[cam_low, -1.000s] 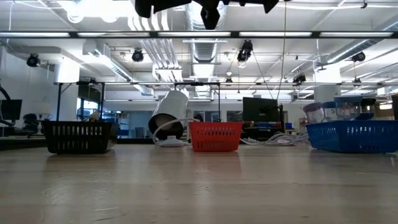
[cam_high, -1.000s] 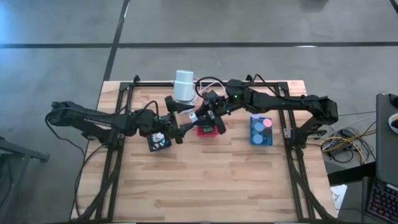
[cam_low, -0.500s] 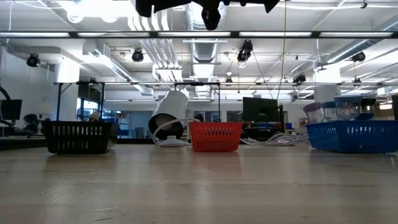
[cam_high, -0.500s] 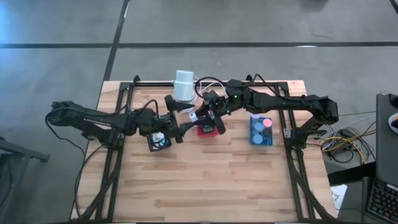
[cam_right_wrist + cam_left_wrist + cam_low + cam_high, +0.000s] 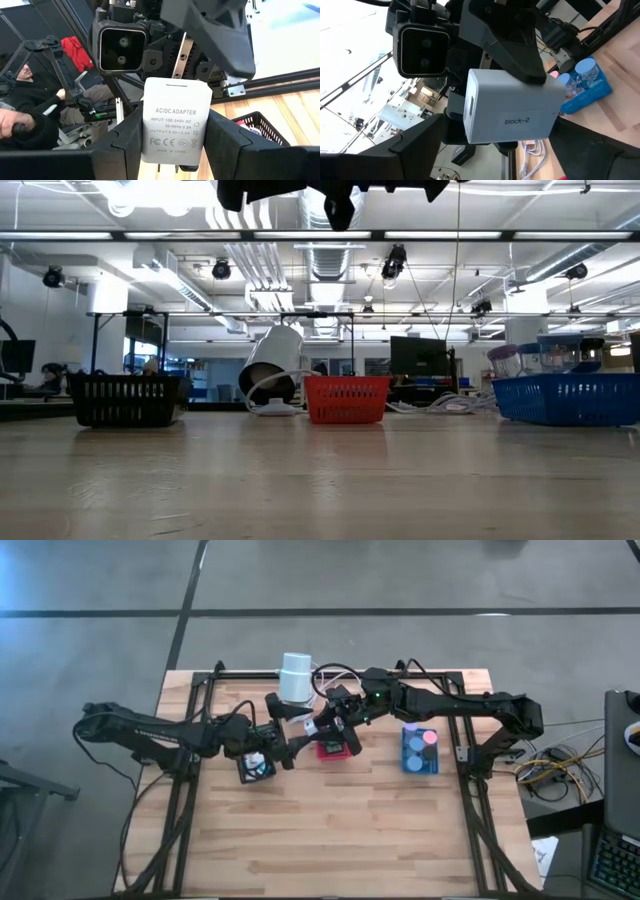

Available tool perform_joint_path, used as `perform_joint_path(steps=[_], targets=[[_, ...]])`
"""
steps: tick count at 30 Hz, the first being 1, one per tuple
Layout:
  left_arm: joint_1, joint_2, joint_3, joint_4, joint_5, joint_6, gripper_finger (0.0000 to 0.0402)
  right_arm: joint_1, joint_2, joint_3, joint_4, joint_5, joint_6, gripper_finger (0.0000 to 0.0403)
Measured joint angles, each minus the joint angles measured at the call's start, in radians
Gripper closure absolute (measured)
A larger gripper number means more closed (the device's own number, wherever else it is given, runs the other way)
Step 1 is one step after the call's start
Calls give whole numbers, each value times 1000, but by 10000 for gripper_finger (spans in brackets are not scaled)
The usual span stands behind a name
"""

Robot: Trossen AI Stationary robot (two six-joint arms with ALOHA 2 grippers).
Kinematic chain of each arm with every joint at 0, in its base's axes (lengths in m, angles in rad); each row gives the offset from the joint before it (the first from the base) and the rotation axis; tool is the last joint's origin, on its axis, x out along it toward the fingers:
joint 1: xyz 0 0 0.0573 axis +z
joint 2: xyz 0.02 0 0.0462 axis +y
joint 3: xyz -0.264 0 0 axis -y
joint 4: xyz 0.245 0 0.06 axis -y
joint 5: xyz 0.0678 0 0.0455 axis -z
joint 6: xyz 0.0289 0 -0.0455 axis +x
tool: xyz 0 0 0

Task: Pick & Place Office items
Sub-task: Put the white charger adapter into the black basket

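Almost nothing has shifted in the last second: your right gripper point(image 5: 322, 726) still grips the white adapter block point(image 5: 507, 107) above the table, between the trays. Your left gripper point(image 5: 290, 748) brackets it, jaws spread, so the handover isn't finished.

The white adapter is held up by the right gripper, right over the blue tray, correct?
Not over the blue tray. The high view shows the white adapter held up by the right gripper beside the red tray, far from the blue one.
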Motion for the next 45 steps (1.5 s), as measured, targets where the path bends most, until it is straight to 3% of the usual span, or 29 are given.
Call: perform_joint_path(steps=[4,12,22,31,45], targets=[[0,1,0,-7,1,0,85,-1,12,0,5,-1,4,246],[-1,3,7,-15,3,-1,212,-2,18,0,7,7,4,246],[-1,2,8,-28,11,-2,213,-2,19,0,1,8,4,246],[-1,3,8,-45,29,-32,213,-2,21,-1,1,3,1,194],[-1,2,7,-46,18,-56,213,-5,12,-2,7,10,-15,192]])
